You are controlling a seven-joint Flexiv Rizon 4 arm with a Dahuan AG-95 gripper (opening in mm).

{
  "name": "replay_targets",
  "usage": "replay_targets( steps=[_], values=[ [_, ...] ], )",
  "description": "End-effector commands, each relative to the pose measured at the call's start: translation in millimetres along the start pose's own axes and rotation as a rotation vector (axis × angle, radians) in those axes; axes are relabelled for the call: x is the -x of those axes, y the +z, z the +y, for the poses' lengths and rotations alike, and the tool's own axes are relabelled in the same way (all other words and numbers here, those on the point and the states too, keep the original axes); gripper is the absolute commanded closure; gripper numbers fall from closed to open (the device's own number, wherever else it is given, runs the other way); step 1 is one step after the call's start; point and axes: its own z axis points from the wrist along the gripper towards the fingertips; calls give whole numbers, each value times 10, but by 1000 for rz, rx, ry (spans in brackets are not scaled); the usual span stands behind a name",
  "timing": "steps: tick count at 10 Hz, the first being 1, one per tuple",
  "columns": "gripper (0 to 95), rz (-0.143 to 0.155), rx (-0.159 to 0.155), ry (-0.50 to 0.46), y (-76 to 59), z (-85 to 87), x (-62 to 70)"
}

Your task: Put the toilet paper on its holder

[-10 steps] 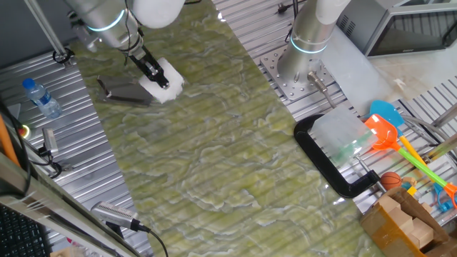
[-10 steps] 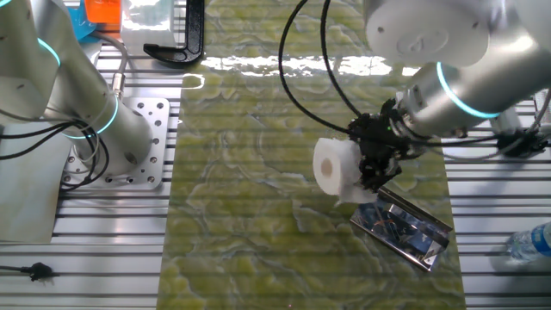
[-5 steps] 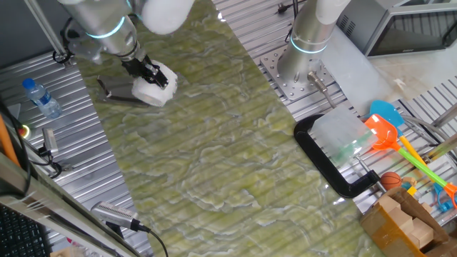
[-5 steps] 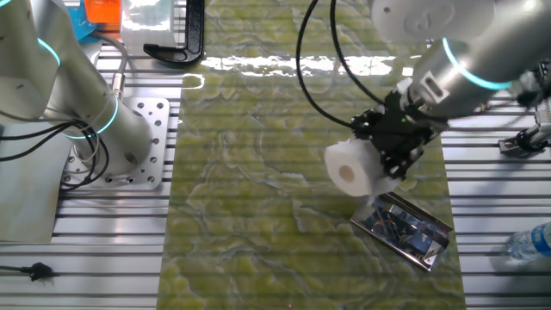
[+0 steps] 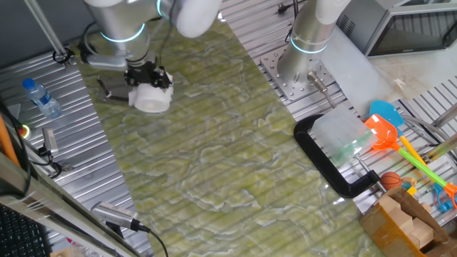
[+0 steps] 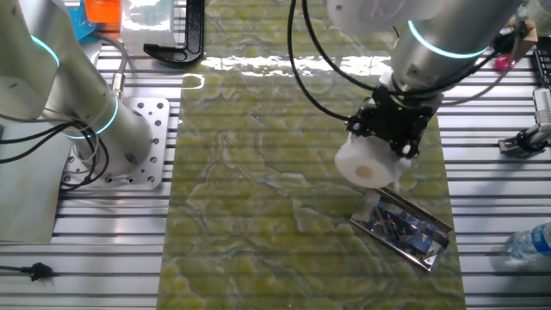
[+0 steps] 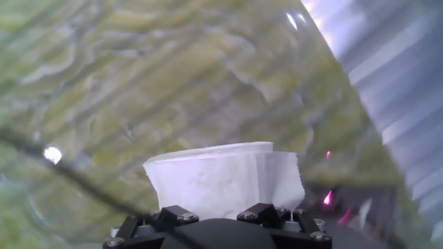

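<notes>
The toilet paper (image 6: pixel 368 166) sits pinched in my gripper (image 6: pixel 389 138), held above the green mat at centre right of the other fixed view, just above the holder (image 6: pixel 403 228); since the earlier frames I have turned it so its hollow core now faces toward the bottom of that view. In one fixed view the roll (image 5: pixel 151 98) hides the right end of the holder (image 5: pixel 111 88) at upper left, with a water bottle (image 5: pixel 40 98) well apart at the left edge. A black C-shaped frame (image 5: pixel 327 166) lies far off at right, beside the second arm's base (image 5: pixel 308 44).
</notes>
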Motion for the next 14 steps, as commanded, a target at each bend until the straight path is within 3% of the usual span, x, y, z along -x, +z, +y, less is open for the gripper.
replay_targets(
  steps=[1, 3, 5, 6, 10, 14],
  values=[
    [950, -116, -60, -396, 142, -41, 144],
    [950, -115, -76, -482, 153, -42, 144],
    [950, -132, -124, -587, 164, -43, 142],
    [950, -130, -133, -610, 172, -44, 131],
    [950, -152, -132, -625, 251, -91, -51],
    [950, -192, -120, -650, 309, -118, -122]
  ],
)
